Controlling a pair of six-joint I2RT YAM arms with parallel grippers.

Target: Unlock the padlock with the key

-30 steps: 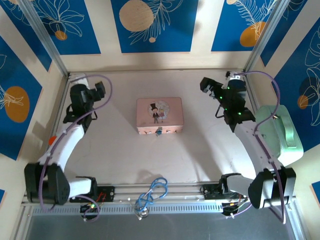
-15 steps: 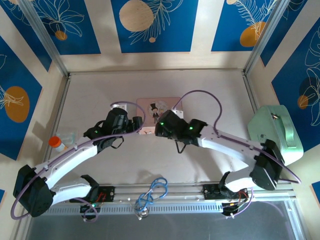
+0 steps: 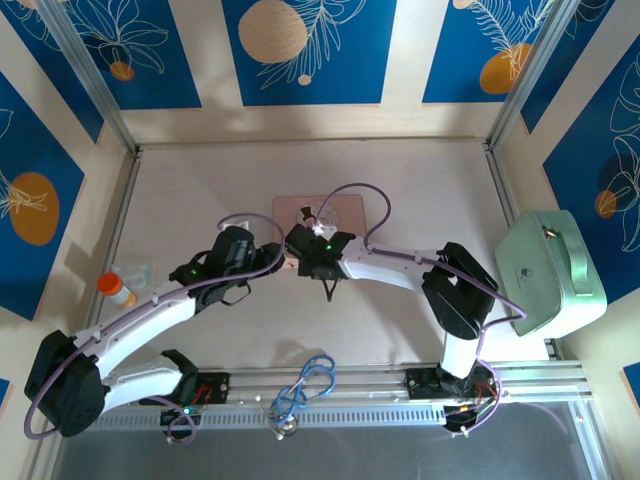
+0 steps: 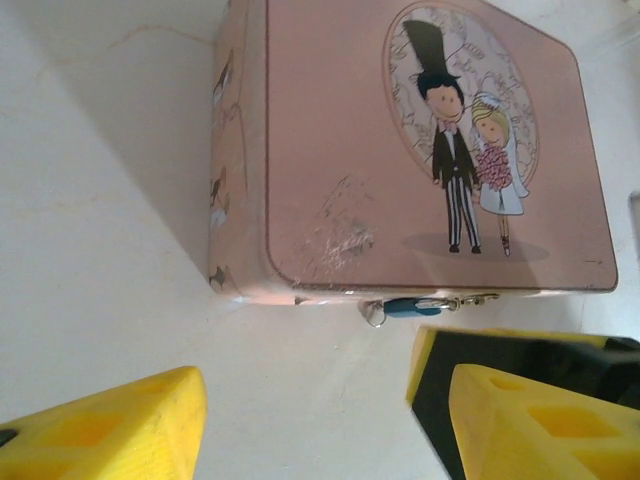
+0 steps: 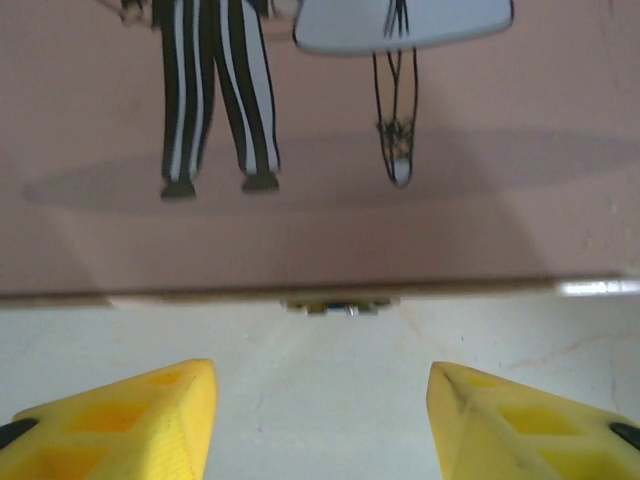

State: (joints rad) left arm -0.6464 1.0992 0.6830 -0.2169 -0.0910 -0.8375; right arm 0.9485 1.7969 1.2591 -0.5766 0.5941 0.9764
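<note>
Padlock point(image 4: 410, 307): hung on the near side of the pink box point(image 4: 400, 150), blue body sideways, low by the tabletop point(image 3: 200, 190). Mint case point(image 3: 555, 270) sat at the right edge, likely parked clear of the work. Box stood mid-tabletop, lock side toward the near edge, which suits a reach from the robot's bases. Left gripper point(image 4: 320, 400) and right gripper point(image 5: 320, 380) both faced that side, fingers spread, nothing between them; probably poised to steady the lock and find the key. Key not made out; a small silvery ring point(image 4: 374, 315) showed just beside the lock.
</note>
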